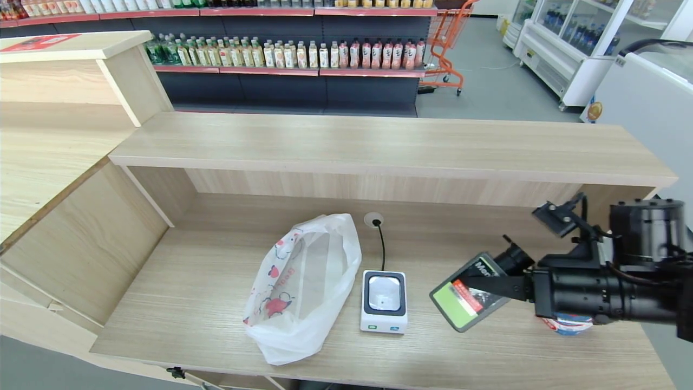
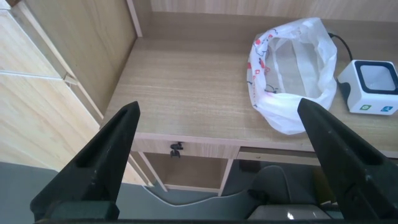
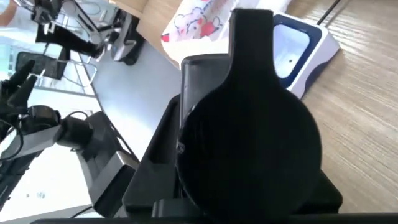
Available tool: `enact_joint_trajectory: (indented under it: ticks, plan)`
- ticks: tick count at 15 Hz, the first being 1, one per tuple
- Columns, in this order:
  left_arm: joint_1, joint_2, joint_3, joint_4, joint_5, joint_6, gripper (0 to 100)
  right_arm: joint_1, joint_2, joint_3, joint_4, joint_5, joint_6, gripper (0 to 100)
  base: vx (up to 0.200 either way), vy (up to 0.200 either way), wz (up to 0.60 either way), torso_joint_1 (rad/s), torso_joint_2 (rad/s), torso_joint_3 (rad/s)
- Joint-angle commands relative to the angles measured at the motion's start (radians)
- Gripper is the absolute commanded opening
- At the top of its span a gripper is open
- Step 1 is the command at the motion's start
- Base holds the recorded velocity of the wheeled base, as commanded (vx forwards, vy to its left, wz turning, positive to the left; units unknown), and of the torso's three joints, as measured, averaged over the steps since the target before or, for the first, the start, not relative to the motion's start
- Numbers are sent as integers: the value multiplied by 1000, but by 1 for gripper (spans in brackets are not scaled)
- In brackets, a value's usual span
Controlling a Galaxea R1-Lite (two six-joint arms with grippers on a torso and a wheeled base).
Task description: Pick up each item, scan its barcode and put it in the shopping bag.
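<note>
between the right gripper's clenched fingers sits a flat dark pack with a green and red label, gripped at its upper end and tilted, label side up. it hangs above the counter, just to the right of the white scanner and not touching it. a black cable runs from the scanner back to a hole in the counter. just left of the scanner lies the shopping bag, translucent white with red prints, mouth open. under the right arm a red, white and blue item rests on the counter, possibly a packet, mostly hidden. the left gripper hangs off the counter's near edge, fingers spread wide, grasping nothing.
</note>
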Motion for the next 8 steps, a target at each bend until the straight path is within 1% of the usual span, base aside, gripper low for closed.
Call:
enact_joint_trajectory:
  ticks: [1, 4, 6, 8]
  plan:
    - [0, 2, 0, 0, 0, 0, 100, 73, 247, -149, -1, -35, -1, 0, 0, 0, 0, 0, 0, 0]
    - [0, 2, 0, 0, 0, 0, 100, 130, 369, -246, -4, -135, -16, 0, 0, 0, 0, 0, 0, 0]
    - [0, 2, 0, 0, 0, 0, 100, 139, 443, -292, -1, -176, -119, 0, 0, 0, 0, 0, 0, 0]
    - [0, 2, 0, 0, 0, 0, 100, 156, 481, -321, -4, -186, -142, 0, 0, 0, 0, 0, 0, 0]
